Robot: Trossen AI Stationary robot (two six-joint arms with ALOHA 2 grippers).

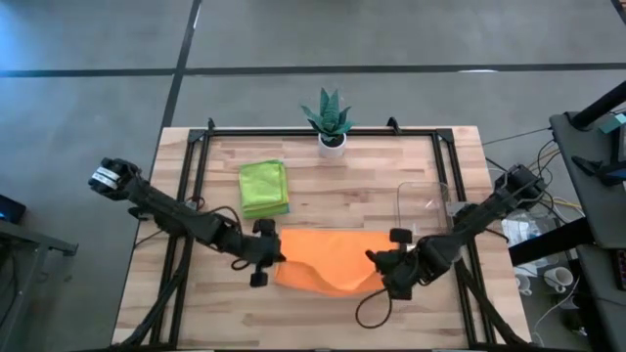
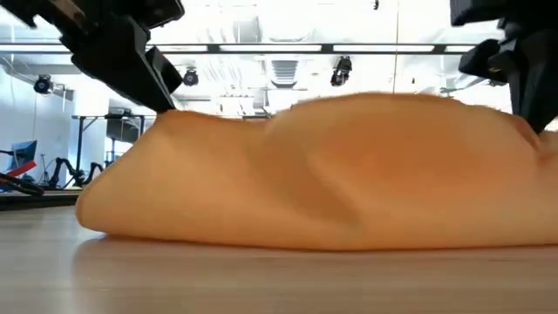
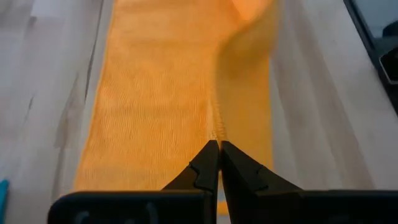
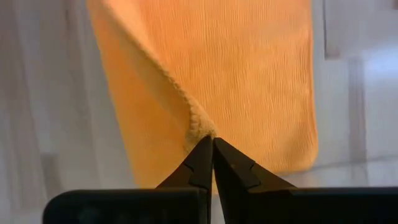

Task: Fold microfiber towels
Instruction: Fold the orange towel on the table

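A: Orange towel (image 1: pixel 328 259) lies on the near middle of your surface (image 1: pixel 323 186), long axis running left to right.

B: Who has it?

A: Both. Your left pincer (image 3: pixel 219 147) is clamped tight on its left end, your right pincer (image 4: pixel 212 142) on a lifted corner at the right end. The towel stretches between them; neither arm is nearer.

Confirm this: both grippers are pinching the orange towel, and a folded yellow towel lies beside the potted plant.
One thing is wrong: the folded towel near the potted plant is lime green, not yellow, as the high view shows. The left gripper and right gripper do pinch the orange towel.
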